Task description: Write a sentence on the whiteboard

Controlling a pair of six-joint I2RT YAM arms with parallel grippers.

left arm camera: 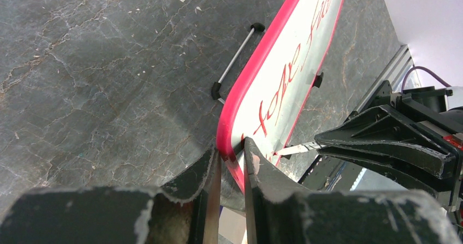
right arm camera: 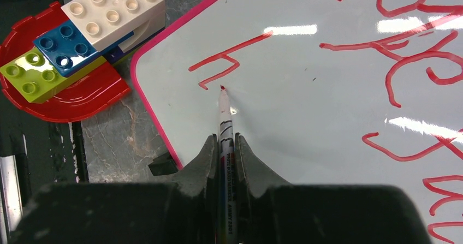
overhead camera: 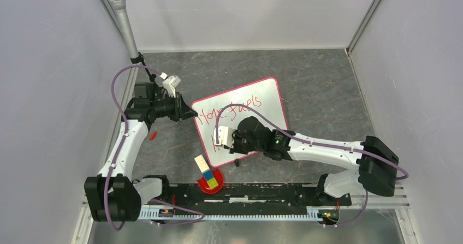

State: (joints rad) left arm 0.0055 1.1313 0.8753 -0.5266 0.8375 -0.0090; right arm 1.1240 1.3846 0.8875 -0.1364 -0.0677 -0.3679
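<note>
the whiteboard lies mid-table, skewed, its long axis running from the left arm's side toward the far right corner. the left gripper is pinched narrow on its red rim. the right gripper is clamped on a red marker, its tip touching the board.

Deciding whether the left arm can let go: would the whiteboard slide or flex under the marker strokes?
Probably stiff: the whiteboard shows a straight edge, without sag, where the left fingers pinch its border. Likely slippery: it is thin and glossy on a smooth-looking table, so freed it may skate. The marker tip is near one corner, so pressure there could swivel it.
</note>
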